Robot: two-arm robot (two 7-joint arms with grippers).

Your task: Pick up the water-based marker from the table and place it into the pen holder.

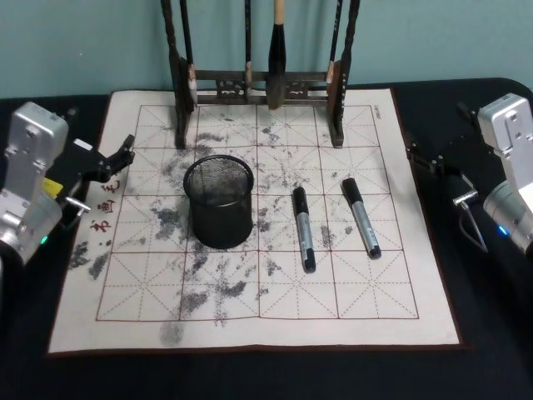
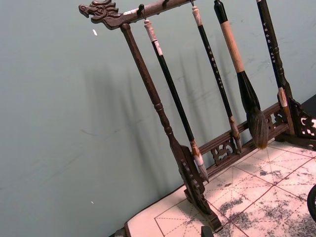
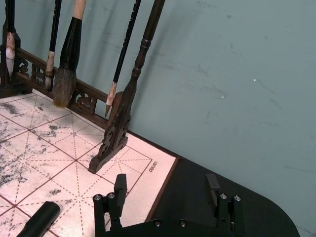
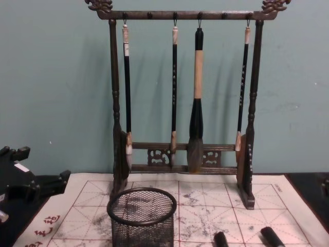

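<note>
Two black-and-grey markers lie on the stained white grid mat (image 1: 391,308), one in the middle (image 1: 304,229) and one further right (image 1: 362,217); their ends show in the chest view (image 4: 221,239) (image 4: 271,236). The black mesh pen holder (image 1: 219,202) (image 4: 143,218) stands upright, left of the markers. My left gripper (image 1: 117,162) (image 4: 36,175) hovers at the mat's left edge, open and holding nothing. At the mat's right edge my right gripper (image 1: 423,158) (image 3: 166,185) is open and empty, with one marker end (image 3: 42,219) beside it.
A tall dark wooden brush rack (image 1: 258,83) (image 4: 182,103) with several hanging brushes stands at the back of the mat, in front of a teal wall. The black table (image 1: 491,333) shows around the mat. The mat's front strip is bare.
</note>
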